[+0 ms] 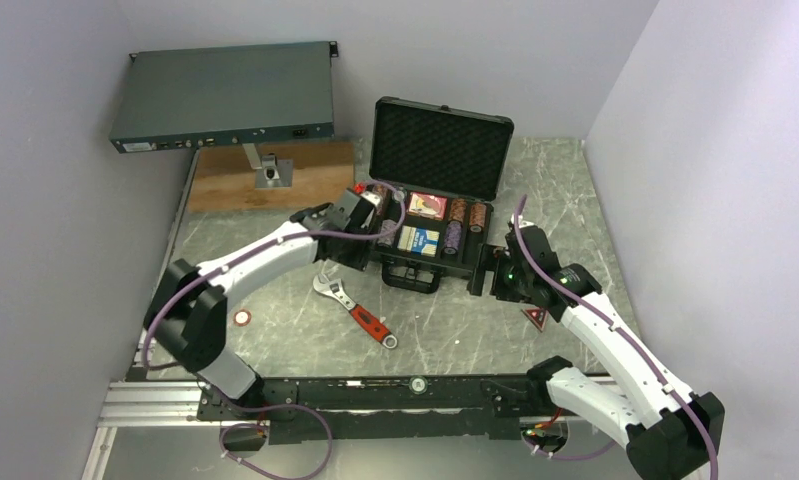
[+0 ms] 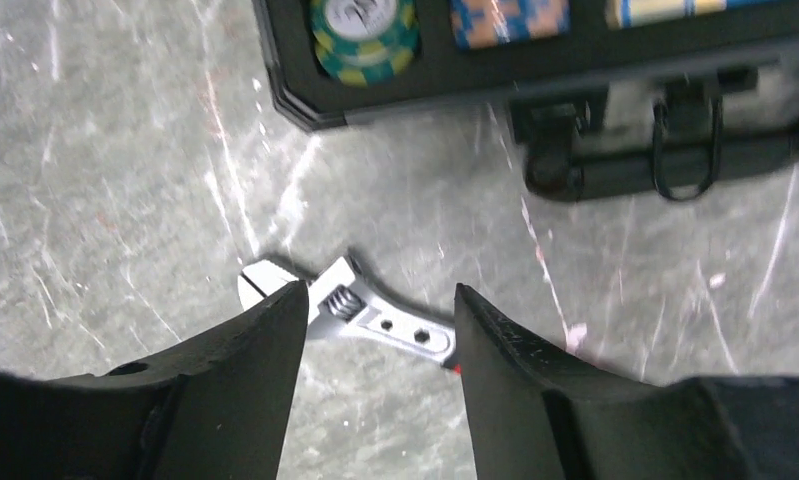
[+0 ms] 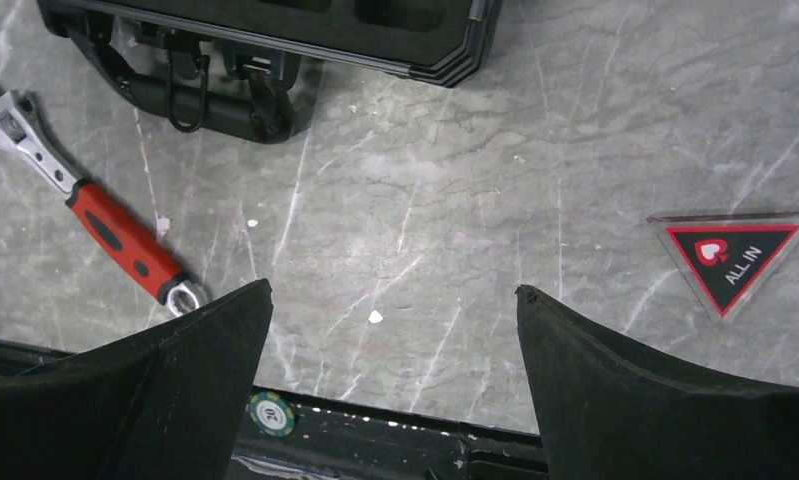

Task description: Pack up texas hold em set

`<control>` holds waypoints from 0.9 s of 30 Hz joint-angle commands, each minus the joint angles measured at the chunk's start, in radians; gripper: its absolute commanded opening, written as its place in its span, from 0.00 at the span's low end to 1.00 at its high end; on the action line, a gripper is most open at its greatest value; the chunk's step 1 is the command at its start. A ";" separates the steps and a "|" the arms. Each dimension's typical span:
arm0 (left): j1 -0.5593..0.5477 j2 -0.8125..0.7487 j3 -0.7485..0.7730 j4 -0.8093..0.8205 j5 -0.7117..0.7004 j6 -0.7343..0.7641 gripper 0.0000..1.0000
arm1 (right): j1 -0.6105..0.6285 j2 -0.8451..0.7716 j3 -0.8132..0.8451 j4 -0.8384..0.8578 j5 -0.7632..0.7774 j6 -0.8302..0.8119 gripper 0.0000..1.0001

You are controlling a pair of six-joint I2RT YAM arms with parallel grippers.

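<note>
The open case (image 1: 441, 148), toward the bench's (image 1: 455, 335) far edge, holds chips (image 1: 458, 211), a red deck (image 1: 427, 206) and a blue deck (image 1: 420, 240). My left gripper (image 2: 380, 300) and right gripper (image 3: 395, 292) gape empty. The red triangle (image 3: 735, 257) lies near the right edge.

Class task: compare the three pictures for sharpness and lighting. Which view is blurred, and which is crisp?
Left wrist view: motion blur smears the case and its chips, the wrench less so. Right wrist view: crisp, the lettering on the triangle is legible. Top external view: evenly lit, no glare on the table.
</note>
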 commanded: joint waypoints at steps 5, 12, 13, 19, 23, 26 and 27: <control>-0.205 -0.249 -0.188 0.107 0.047 0.073 0.65 | -0.001 0.030 0.037 0.051 -0.024 -0.008 0.96; -0.403 -0.356 -0.306 0.186 0.107 0.101 0.68 | -0.001 0.075 0.168 -0.048 0.133 0.064 0.98; -0.420 -0.360 -0.316 0.198 0.125 0.110 0.68 | -0.001 0.092 0.209 -0.062 0.150 0.070 0.98; -0.500 -0.292 -0.294 0.212 0.270 0.195 0.80 | -0.003 0.183 0.407 -0.156 0.241 0.078 1.00; -0.572 -0.204 -0.240 0.173 0.270 0.252 0.79 | -0.003 0.173 0.388 -0.210 0.299 0.126 1.00; -0.615 -0.152 -0.218 0.178 0.269 0.256 0.77 | -0.003 0.129 0.323 -0.206 0.277 0.167 1.00; -0.625 -0.134 -0.212 0.182 0.271 0.283 0.76 | -0.004 0.112 0.298 -0.204 0.274 0.182 1.00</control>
